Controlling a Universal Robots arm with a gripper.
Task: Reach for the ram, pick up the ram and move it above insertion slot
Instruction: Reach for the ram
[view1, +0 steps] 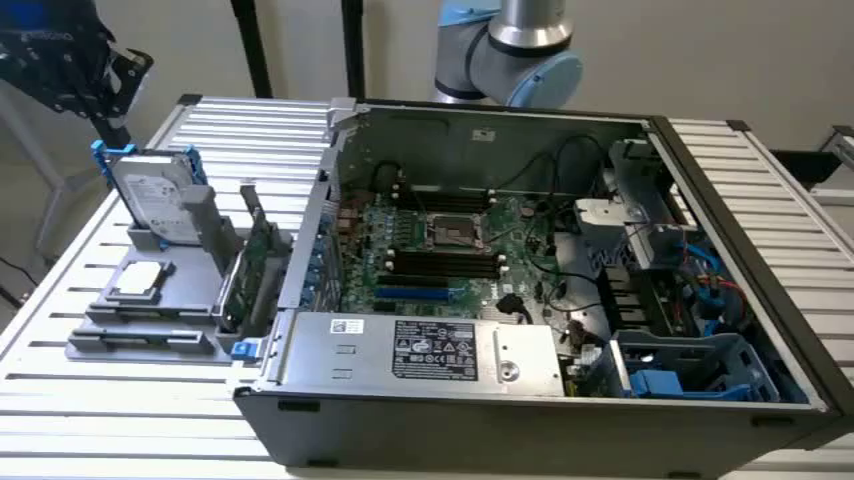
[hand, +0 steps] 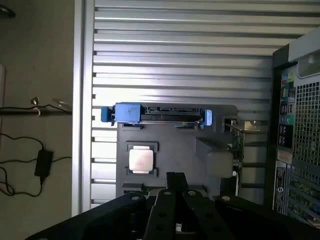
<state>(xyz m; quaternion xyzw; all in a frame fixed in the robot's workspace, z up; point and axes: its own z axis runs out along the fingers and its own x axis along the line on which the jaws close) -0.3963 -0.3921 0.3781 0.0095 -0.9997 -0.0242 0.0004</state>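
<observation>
In the exterior view, nearest me at about seven o'clock, the ram (view1: 150, 340) shows as a long, narrow strip set in a slot along the front edge of the grey fixture (view1: 187, 290). It reads dark from here, and I cannot make out chips or label. Past it a processor (view1: 140, 282) lies flat. Green expansion cards (view1: 260, 265) stand on edge at its three o'clock, beside the open computer case (view1: 534, 400). Farther back a silver hard drive (view1: 154, 200) stands upright. My gripper (view1: 114, 128) hangs at the drive's eleven o'clock, fingers pressed together, holding nothing, well apart from the ram.
</observation>
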